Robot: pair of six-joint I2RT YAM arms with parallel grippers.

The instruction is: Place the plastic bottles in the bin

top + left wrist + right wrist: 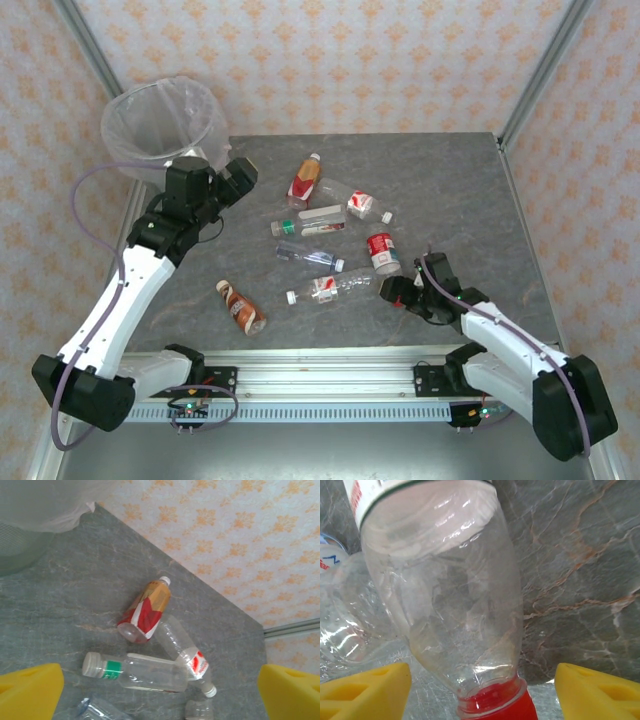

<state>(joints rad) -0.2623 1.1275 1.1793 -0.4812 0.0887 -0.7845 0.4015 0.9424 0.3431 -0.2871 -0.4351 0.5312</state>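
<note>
Top external view shows the task barely begun: the bin (122, 140) stands at the far left corner of the bench (450, 180), and no bottle can be made out inside its crinkly liner. Every plastic bottle in sight lies on the bench. Seven can be counted there: a red-and-orange bottle (304, 181) farthest back, a clear bottle with a red-and-white label (366, 206) just right of it, a green-banded clear bottle (308, 222), a small bluish clear bottle (308, 255), a red-labelled bottle (381, 251), a long clear bottle (330, 287), and a brown-labelled bottle (241, 308) apart at the near left. There is one bin and two arms. The left gripper (243, 172) hangs near the bin with its yellow pads wide apart and nothing between them. The right gripper (393, 292) sits low at the near right of the cluster, pads spread to either side of a red-capped clear bottle (450, 605) and not closed on it. All the bottles appear left to move.
</note>
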